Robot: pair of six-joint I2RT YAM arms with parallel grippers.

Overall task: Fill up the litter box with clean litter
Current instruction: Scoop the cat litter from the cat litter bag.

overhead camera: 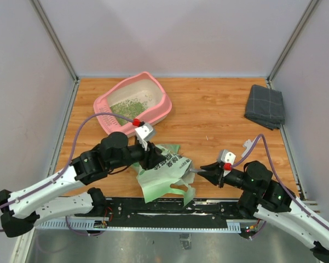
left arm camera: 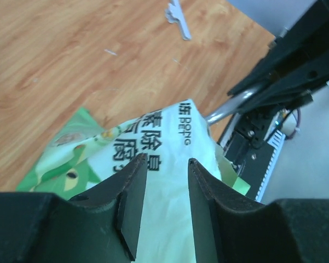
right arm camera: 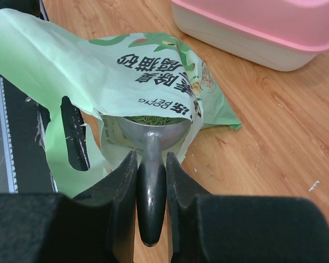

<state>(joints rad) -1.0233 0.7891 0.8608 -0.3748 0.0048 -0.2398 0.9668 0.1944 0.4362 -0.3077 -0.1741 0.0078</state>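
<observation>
The pink litter box [overhead camera: 159,112] sits at the back left, with a thin layer of green clean litter [overhead camera: 128,107] inside; its side wall [right arm camera: 263,33] shows in the right wrist view. A light green printed bag [overhead camera: 165,174] lies near the front edge. My left gripper [left arm camera: 166,161] hovers right over the bag [left arm camera: 169,219], jaws apart, bag film showing between them. My right gripper [right arm camera: 151,159] is shut on the dark handle of a metal scoop [right arm camera: 153,134]. The scoop's bowl is inside the bag mouth [right arm camera: 148,104] with green granules [right arm camera: 153,119] in it.
A folded grey cloth [overhead camera: 265,106] lies at the back right. A small white scrap [left arm camera: 178,19] rests on the wooden table [overhead camera: 213,115]. A black rail [overhead camera: 208,205] runs along the near edge, with the arm bases on it. Grey walls close in three sides.
</observation>
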